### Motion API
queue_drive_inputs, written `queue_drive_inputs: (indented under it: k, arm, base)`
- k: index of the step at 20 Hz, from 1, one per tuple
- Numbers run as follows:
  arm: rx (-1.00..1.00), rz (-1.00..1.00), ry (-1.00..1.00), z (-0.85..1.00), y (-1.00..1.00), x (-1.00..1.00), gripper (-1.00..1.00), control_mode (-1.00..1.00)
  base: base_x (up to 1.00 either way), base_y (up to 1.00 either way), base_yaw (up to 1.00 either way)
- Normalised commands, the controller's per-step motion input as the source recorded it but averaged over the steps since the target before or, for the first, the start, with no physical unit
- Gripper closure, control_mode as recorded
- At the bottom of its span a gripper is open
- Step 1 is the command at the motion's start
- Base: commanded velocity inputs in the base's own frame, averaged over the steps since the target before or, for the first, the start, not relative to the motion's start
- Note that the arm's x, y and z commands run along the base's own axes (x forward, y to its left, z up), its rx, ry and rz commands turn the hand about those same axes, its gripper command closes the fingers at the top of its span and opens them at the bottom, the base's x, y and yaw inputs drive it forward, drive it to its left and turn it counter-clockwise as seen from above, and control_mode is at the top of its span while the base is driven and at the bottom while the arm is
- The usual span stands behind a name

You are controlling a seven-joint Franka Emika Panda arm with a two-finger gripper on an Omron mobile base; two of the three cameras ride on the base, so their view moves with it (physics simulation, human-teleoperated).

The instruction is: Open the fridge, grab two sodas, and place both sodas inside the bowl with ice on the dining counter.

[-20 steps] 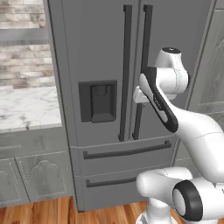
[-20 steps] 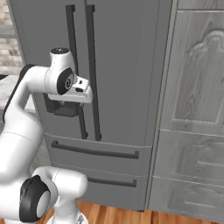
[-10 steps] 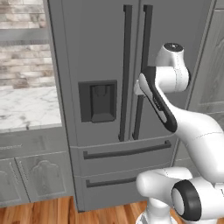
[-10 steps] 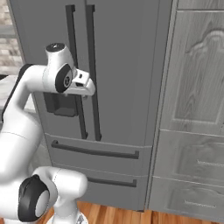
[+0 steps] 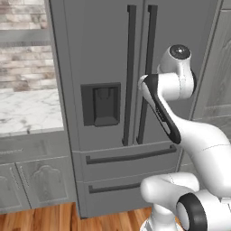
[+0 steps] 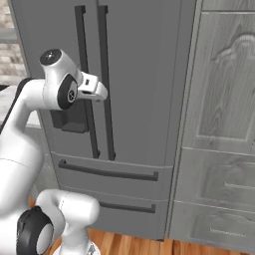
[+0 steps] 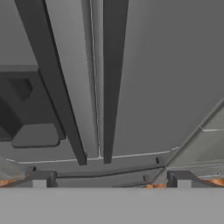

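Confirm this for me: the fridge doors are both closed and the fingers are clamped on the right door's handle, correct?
Not quite. The fridge doors are both closed, but the fingers stand spread apart, short of the right door's handle, touching nothing. The hand view shows it.

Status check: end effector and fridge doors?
End effector open, empty, short of the fridge. Both doors shut; right door handle dead ahead. Nothing blocking the approach.

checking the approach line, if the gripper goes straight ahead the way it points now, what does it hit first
Probably the fridge's right-door handle: the open gripper faces the closed doors with that bar centred between its fingertips. Depth is unclear.
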Motion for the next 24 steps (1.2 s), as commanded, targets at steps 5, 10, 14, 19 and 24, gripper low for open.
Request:
queue_drive_inputs:
  k: [5, 10, 14, 19, 24]
  arm:
    - [0.0, 0.03, -0.17, 0.22, -0.01, 0.21, -1.0, -1.0]
    - [0.04, 0.07, -0.04, 0.29, -0.21, 0.19, -1.0, -1.0]
    - [0.03, 0.06, 0.0, 0.06, -0.17, 0.31, -1.0, -1.0]
    - [0.0, 0.0, 0.02, 0.0, 0.0, 0.63, -1.0, -1.0]
    - [0.0, 0.0, 0.0, -0.04, 0.0, 0.62, -1.0, -1.0]
  base:
    - [0.0, 0.0, 0.0]
    - [0.0, 0.0, 0.0]
    - [0.0, 0.0, 0.0]
    - [0.0, 0.0, 0.0]
    - [0.0, 0.0, 0.0]
